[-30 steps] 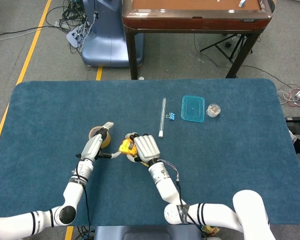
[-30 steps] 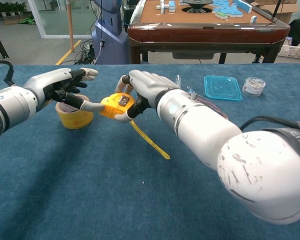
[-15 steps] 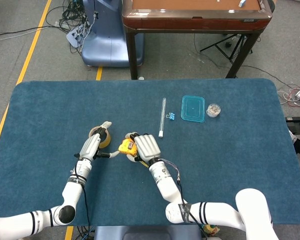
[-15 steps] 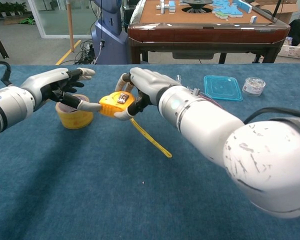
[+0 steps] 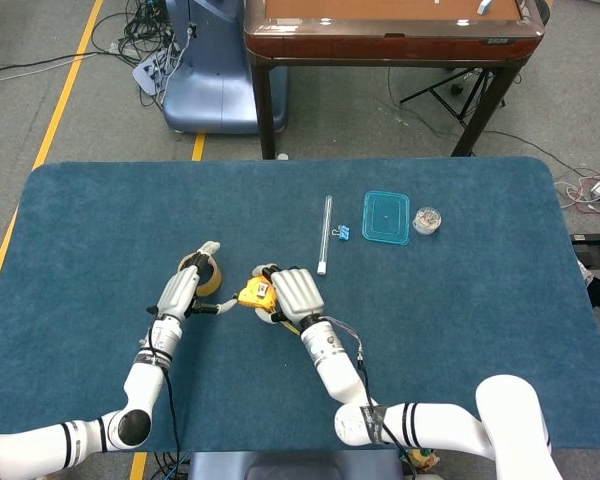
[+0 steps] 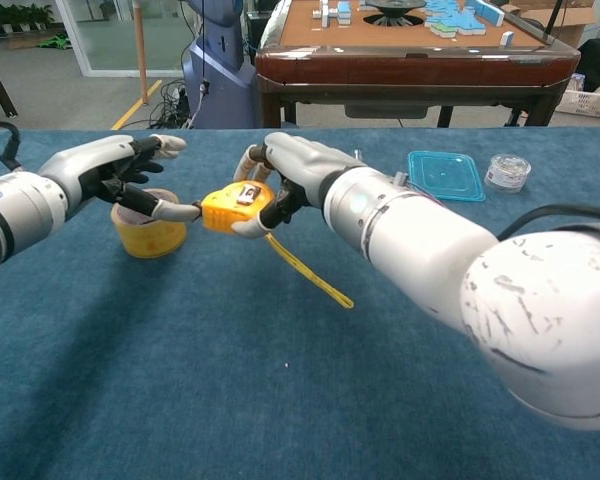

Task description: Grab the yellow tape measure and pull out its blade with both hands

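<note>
- My left hand (image 6: 120,175) reaches over the tape roll (image 6: 148,232), one finger stretched to the case; it has hooked the blade's end and is drawing it out.
- The yellow tape measure (image 6: 235,207) sits just above the table, clasped by my right hand (image 6: 285,170) to anchor it.
- The strap (image 6: 310,275) trails out slack; its tip may rest on the cloth.

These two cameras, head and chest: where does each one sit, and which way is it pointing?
Head view: sits high, looks steeply down on the blue table; shows both arms reaching in from below.
Chest view: sits low at the table's edge, looks forward across it to the room; the right arm bulks large.
Both share the right hand gripping the yellow tape measure, the left hand touching it, and the tape roll.
</note>
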### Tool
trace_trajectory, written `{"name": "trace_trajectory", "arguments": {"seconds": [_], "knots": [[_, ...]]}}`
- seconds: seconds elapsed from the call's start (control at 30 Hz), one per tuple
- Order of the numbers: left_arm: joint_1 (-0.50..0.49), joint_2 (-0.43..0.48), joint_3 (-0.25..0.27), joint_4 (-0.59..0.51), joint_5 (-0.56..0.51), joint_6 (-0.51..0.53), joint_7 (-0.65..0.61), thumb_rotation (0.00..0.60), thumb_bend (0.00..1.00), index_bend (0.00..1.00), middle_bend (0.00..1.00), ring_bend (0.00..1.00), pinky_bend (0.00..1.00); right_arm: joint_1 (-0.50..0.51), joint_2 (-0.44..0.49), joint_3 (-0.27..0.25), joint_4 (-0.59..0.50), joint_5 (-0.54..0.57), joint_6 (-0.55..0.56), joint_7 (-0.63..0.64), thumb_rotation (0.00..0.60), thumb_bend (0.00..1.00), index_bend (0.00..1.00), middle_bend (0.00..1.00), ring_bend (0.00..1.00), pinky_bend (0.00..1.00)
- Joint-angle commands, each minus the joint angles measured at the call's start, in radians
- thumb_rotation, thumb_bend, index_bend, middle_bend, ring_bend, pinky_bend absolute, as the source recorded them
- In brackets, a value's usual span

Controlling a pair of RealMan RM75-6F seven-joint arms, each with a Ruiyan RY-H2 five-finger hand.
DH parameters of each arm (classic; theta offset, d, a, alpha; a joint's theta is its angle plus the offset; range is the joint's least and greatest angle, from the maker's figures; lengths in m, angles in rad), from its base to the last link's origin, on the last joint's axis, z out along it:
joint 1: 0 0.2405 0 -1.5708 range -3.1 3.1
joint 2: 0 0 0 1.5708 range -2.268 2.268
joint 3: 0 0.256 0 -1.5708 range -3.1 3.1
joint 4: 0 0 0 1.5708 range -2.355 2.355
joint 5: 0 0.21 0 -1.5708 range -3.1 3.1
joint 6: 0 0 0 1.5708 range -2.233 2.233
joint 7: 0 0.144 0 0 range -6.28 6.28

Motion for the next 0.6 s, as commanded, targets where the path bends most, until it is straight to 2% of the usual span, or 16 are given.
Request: {"name": "trace_trajectory", "arguments": {"seconds": [0.03,0.6], "knots": [[0.001,0.001,-0.004,0.002,-0.003,0.004,0.001,0.600,0.17,0.00,0.00,0.00,0.00,-0.002,0.009,-0.004,-0.011,0.004,0.000,-0.001,0.600,0.78,0.63,0.67,0.59,0.35],[0.009,0.016,-0.015,0.014,-0.026,0.022,0.019,0.600,0.17,0.00,0.00,0.00,0.00,-0.008,0.048,-0.018,-0.060,0.021,0.011,0.006,0.600,0.78,0.63,0.67,0.59,0.35]]}}
